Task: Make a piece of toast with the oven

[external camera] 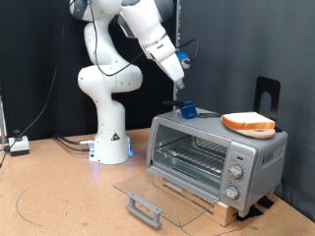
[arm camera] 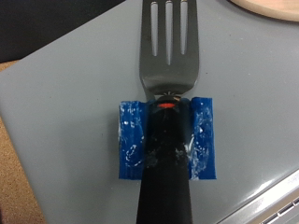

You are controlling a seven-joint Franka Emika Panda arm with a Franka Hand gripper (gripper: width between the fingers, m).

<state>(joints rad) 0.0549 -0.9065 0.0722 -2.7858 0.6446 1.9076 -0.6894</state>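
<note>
The oven (external camera: 251, 157) stands on a slatted wooden base with its glass door (external camera: 162, 192) folded down flat and the wire rack (external camera: 192, 155) bare. On its roof, at the exterior view's right, the piece of toast (external camera: 248, 122) lies on a round wooden plate (external camera: 260, 134). My gripper (external camera: 175, 80) hovers just over the roof's left part, apart from the toast. In the wrist view the gripper (arm camera: 168, 138) is above a fork (arm camera: 168, 47). A blue-taped block on the roof holds its black handle, and the tines reach over the grey roof toward the plate's rim (arm camera: 271, 7).
The robot's white base (external camera: 110, 138) stands left of the oven. The door's handle (external camera: 145, 208) juts out over the tabletop in front. Knobs (external camera: 234, 172) run down the oven's right panel. A black stand (external camera: 266, 93) rises behind the toast. A small box (external camera: 18, 146) with cables lies far left.
</note>
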